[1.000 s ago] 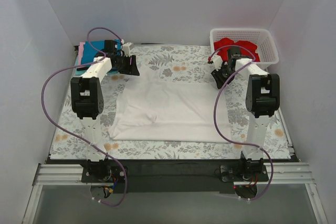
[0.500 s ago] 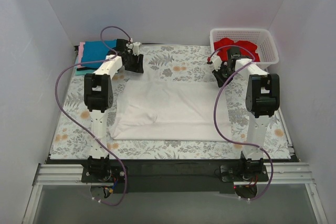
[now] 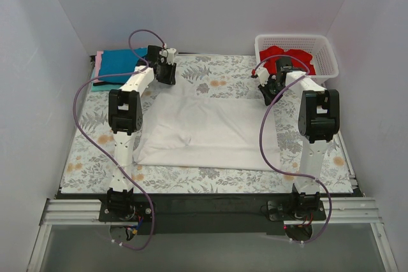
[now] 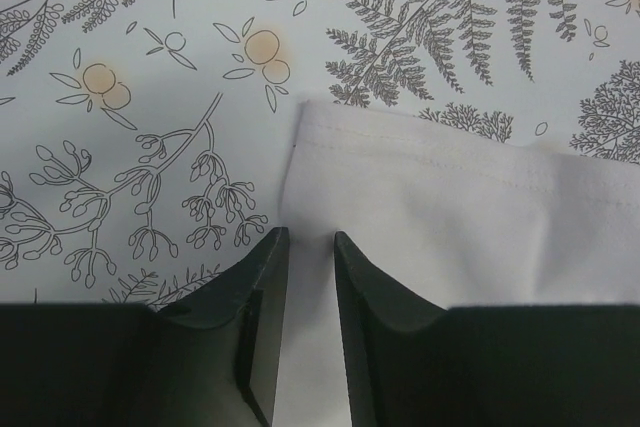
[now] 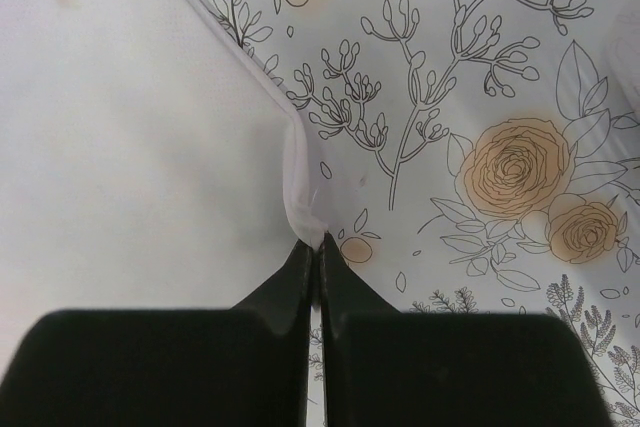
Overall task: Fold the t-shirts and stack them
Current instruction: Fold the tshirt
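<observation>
Both arms reached to the far edge of the white t-shirt [image 3: 204,128], which lay spread flat across the middle of the table on the floral table cloth [image 3: 217,74].

Right gripper [image 5: 318,244] — jaws closed tight on the shirt's far right corner. The hem puckered up into the fingertips, so the cloth looked properly caught.

Left gripper [image 4: 311,237] — set over the far left corner, just inside the stitched hem. Its jaws stood a narrow gap apart with the cloth showing flat between them; no pinch was visible.

Judgement: one gripper per corner keeps the far edge taut and level, so it can be carried toward the near edge as one straight fold. With only one side caught, the cloth would likely skew.

Other garments: a blue t-shirt [image 3: 118,62] lay folded at the table's far left corner, on top of a pink t-shirt [image 3: 98,62] of which only a strip showed — apparently the stack. A red t-shirt [image 3: 290,54] lay crumpled in the white lattice basket [image 3: 328,52] at the far right corner, not yet folded.
</observation>
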You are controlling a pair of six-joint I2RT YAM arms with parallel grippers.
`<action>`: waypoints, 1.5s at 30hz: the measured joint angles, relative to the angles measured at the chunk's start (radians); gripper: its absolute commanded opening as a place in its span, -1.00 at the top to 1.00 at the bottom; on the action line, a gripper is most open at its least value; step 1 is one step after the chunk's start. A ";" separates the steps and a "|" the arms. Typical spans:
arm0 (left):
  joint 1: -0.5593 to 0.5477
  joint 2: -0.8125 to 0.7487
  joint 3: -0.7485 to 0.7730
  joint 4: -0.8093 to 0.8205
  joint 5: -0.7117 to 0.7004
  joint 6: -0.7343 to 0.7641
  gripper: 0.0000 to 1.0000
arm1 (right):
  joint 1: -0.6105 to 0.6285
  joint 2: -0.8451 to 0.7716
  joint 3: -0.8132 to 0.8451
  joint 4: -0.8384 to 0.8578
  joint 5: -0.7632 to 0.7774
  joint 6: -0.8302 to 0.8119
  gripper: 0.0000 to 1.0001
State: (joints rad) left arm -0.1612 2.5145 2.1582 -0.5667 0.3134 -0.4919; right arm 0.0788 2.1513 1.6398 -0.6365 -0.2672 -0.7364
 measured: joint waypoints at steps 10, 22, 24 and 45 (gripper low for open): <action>-0.005 -0.004 -0.010 0.033 -0.030 -0.005 0.11 | 0.000 0.000 0.000 0.000 0.000 -0.001 0.97; -0.005 -0.003 -0.011 0.056 -0.099 -0.006 0.07 | 0.000 0.000 0.000 -0.001 0.000 -0.001 0.97; -0.005 -0.003 -0.011 0.061 -0.098 -0.006 0.07 | 0.000 0.000 0.000 -0.001 0.000 -0.001 0.97; 0.003 0.005 -0.023 0.082 0.024 -0.008 1.00 | 0.000 -0.006 0.004 -0.024 -0.006 -0.003 0.97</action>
State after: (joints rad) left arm -0.1581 2.5198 2.1357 -0.4850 0.3378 -0.4995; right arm 0.0788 2.1456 1.6440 -0.6609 -0.2737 -0.7391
